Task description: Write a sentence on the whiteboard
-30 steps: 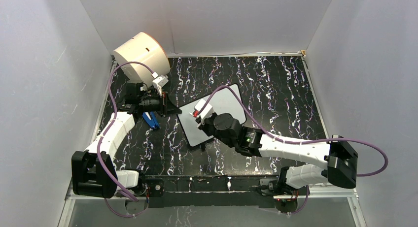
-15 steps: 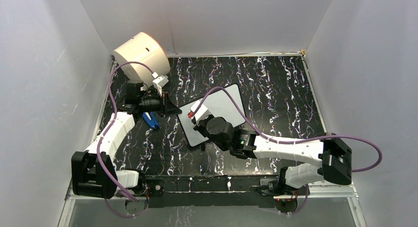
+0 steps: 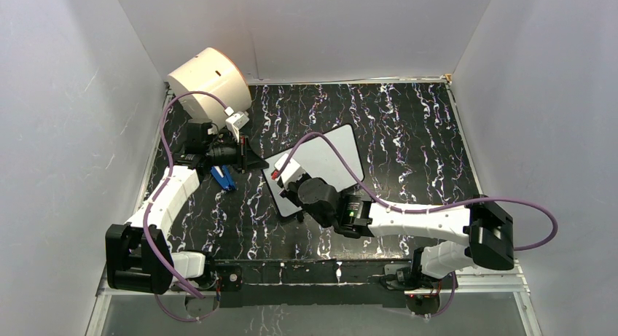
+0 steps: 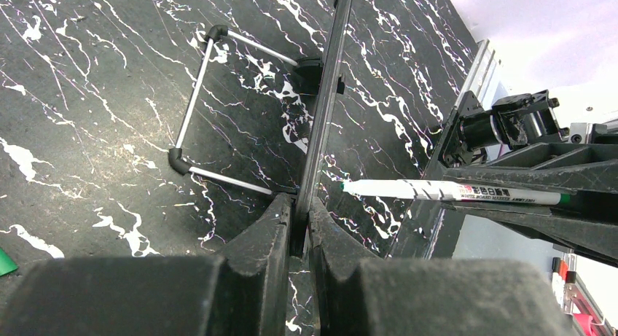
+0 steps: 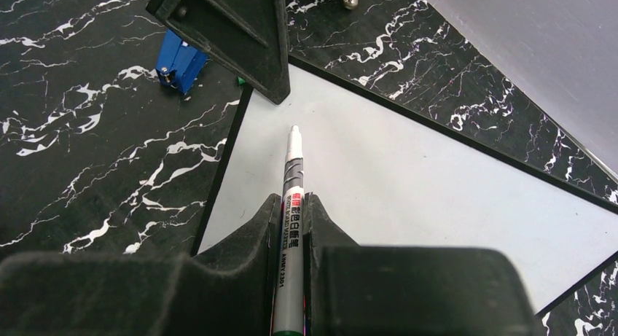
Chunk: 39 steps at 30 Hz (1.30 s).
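Whiteboard [image 3: 321,161]: edge pinched in closed left claw [image 4: 301,212]; right claw [image 5: 292,205] gripping marker [image 5: 292,168], tip poised just beside left claw; face blank where seen; writing seemingly all left.

White walls [image 3: 328,22] — black marbled tabletop [image 3: 415,132]

whiteboard [image 3: 324,161], white, blk frame, turned diagonal

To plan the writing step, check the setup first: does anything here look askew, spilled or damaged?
The whiteboard sits at a slant to the table edges, its edge pinched by the left gripper. The right gripper holds the marker over bare white surface. Nothing looks spilled or damaged.
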### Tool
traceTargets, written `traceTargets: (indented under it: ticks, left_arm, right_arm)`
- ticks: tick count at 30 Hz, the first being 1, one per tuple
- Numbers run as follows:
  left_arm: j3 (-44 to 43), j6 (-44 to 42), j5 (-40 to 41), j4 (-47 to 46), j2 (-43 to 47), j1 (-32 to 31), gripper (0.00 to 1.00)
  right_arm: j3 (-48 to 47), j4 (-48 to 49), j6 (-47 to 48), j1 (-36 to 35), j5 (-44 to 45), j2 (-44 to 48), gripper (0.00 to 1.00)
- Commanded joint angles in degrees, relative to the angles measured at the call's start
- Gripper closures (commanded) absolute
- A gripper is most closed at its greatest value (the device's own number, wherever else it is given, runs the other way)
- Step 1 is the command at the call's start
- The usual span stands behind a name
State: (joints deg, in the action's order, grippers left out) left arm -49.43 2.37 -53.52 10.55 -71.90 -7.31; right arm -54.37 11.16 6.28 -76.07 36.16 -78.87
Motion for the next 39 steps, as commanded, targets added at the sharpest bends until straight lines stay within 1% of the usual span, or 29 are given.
traceTargets:
  ticks: [1, 15, 30, 39]
  left_arm:
    - [-0.26, -0.26, 2.37, 2.86, 0.53, -0.25, 1.00]
    - [-0.16, -0.26, 2.81, 2.89, 0.74, -0.25, 1.00]
    - [-0.14, -0.23, 2.79, 2.89, 0.75, -0.23, 1.00]
    - [-0.23, -0.26, 2.46, 2.90, 0.45, -0.25, 1.00]
  right_arm:
    - [-3.52, 3.50, 0.43, -0.83, 2.96, -0.26, 1.00]
    - [-6.04, 2.24, 0.74, -1.68, 4.03, -2.75, 1.00]
    - [-8.78, -1.03, -0.04, -2.05, 8.14, -5.86, 1.00]
    - [-9.26, -1.66, -0.54, -2.06, 7.21, -6.19, 1.00]
